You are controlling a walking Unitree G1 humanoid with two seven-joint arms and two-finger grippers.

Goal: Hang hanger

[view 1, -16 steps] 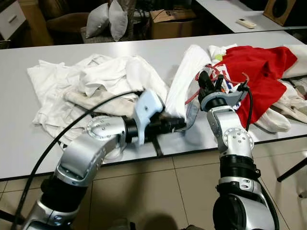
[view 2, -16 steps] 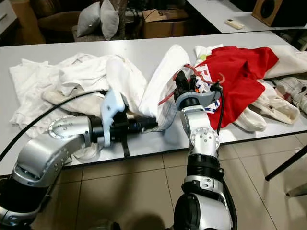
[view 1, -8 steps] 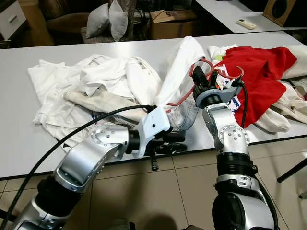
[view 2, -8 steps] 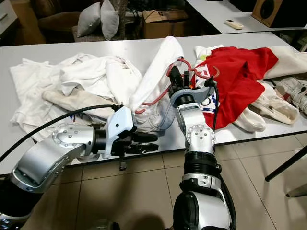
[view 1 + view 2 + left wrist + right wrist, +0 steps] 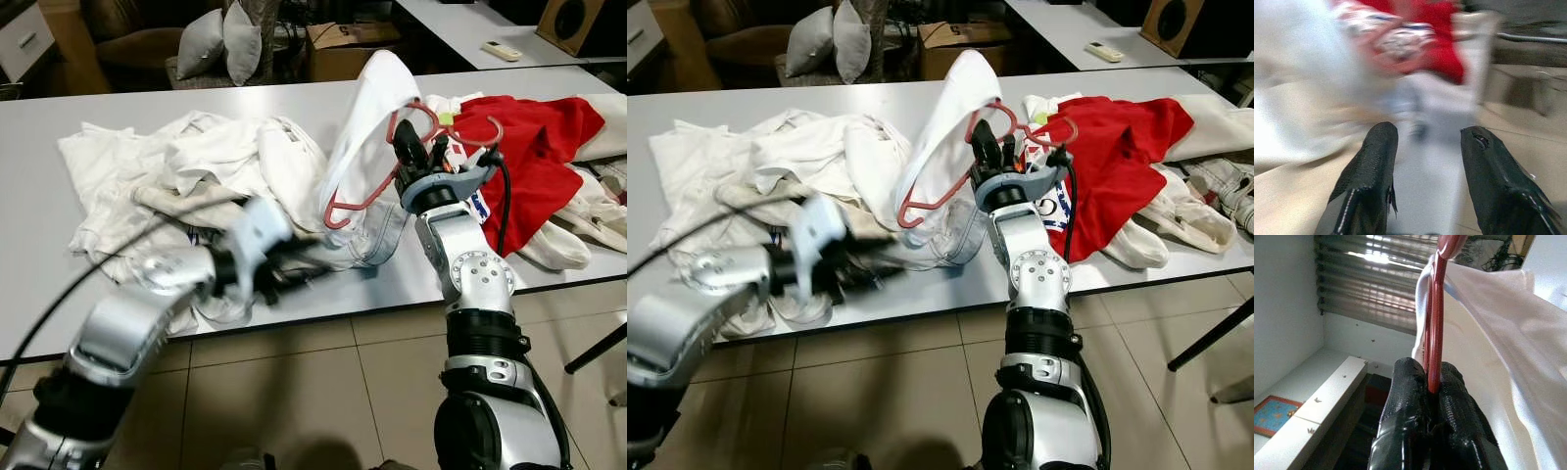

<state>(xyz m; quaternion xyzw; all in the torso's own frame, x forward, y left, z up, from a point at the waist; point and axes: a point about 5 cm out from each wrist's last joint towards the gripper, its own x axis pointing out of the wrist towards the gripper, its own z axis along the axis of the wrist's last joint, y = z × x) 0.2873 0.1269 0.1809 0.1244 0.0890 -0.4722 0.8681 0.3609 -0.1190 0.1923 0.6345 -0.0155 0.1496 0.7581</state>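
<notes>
A red wire hanger (image 5: 364,199) is held up over the white table (image 5: 39,294), with a white garment (image 5: 367,108) draped on it and hanging down to the tabletop. My right gripper (image 5: 411,157) is shut on the hanger just below its hook. The right wrist view shows the red wire (image 5: 1434,333) pinched between the black fingers (image 5: 1405,396). My left gripper (image 5: 299,274) is blurred with motion, low at the table's front edge beside the garment's hem. Its fingers (image 5: 1371,166) stand apart with nothing between them.
A heap of white clothes (image 5: 186,166) covers the table's left half. A red garment (image 5: 534,147) and more white cloth lie at the right. Behind the table are cushions (image 5: 220,39), a cardboard box (image 5: 348,44) and a second table with a remote (image 5: 503,47).
My right gripper has lifted the hanger and the white garment higher off the table. My left arm has drawn away from the garment's hem and swung to the left.
</notes>
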